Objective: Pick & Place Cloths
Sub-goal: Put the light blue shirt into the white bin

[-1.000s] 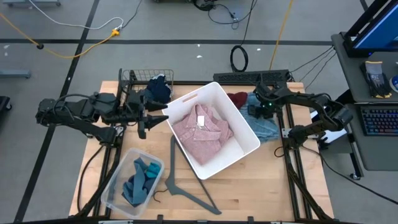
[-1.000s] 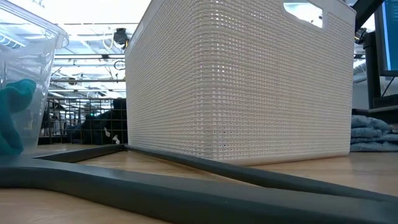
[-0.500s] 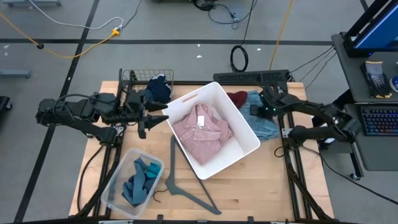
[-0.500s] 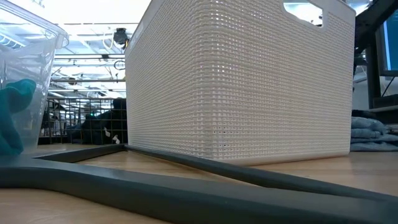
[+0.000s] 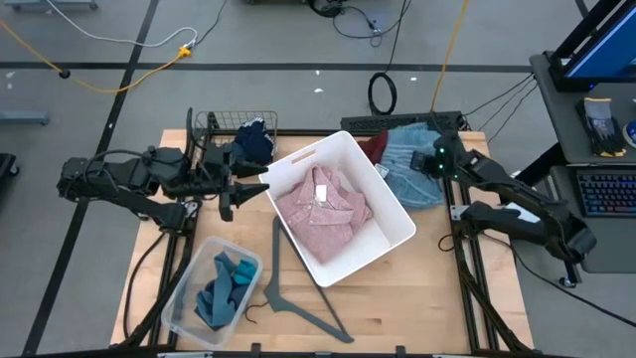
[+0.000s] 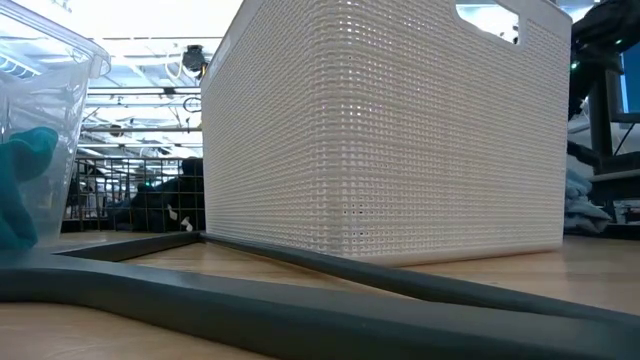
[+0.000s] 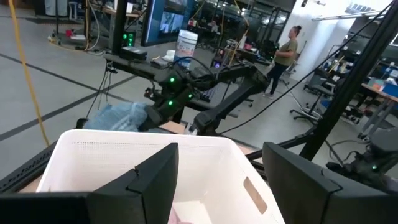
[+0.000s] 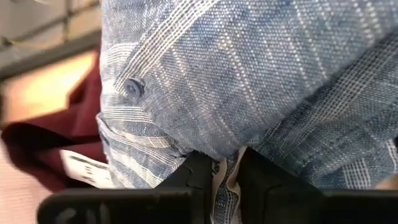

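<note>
My right gripper [image 8: 225, 171] is clamped on the light-blue woven shirt [image 5: 407, 171], pinching a fold with white edging between its fingers. The striped cloth, with one small button, bunches beside the white plastic basket [image 5: 394, 201], over the maroon garment [image 8: 59, 134]. My left gripper [image 7: 217, 177] waits with fingers apart at the basket's other side.

Nothing readable from my end. White tag [image 8: 84, 167] beside the right hand [image 8: 225, 171], against the maroon garment [image 8: 46, 140], carries print, but it's too blurred to make out. Tag on the pink shirt [image 5: 321, 195] is blank at this range. Monitor [image 7: 168, 22] beyond the left hand [image 7: 214, 186]: no legible text.
</note>
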